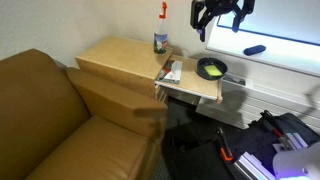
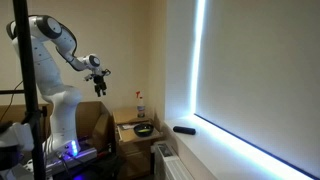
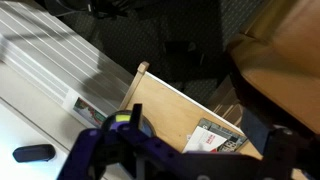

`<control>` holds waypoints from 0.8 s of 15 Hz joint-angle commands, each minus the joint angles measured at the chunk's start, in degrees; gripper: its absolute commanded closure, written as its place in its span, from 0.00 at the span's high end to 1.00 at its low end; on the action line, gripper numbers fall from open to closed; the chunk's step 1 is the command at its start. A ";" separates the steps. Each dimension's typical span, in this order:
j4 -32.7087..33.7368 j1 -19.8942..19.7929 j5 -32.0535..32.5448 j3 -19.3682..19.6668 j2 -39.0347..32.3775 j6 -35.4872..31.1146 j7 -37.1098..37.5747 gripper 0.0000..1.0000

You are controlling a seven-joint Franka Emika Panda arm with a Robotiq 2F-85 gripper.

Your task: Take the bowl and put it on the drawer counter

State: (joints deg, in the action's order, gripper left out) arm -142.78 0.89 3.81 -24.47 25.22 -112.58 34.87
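The bowl [image 1: 210,68], dark inside and out, with a flat yellow-green item in it, sits on the narrow lower wooden shelf board [image 1: 195,88], next to some papers [image 1: 170,72]. It also shows in an exterior view [image 2: 144,129]. In the wrist view only a yellow-green sliver of the item and part of the bowl's dark rim show behind my left finger. The drawer counter [image 1: 118,58] is the broad tan top beside the shelf. My gripper [image 1: 221,25] hangs open and empty well above the bowl; it also shows in an exterior view [image 2: 98,80] and in the wrist view [image 3: 190,165].
A spray bottle with a red nozzle [image 1: 160,40] stands at the counter's back edge. A brown couch [image 1: 50,110] is in front of the counter. A small black object [image 1: 255,50] lies on the window ledge. A white radiator [image 3: 50,70] runs beside the shelf.
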 commanded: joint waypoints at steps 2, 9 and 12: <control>-1.14 1.78 -0.88 4.25 0.33 -1.89 0.87 1.00; -0.19 -0.44 -1.85 12.60 -0.02 -5.50 3.28 1.00; 0.14 -0.44 -2.08 13.13 0.06 -5.48 3.03 1.00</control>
State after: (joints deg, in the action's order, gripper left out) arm -142.73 0.39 1.71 -11.43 25.28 -118.19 37.90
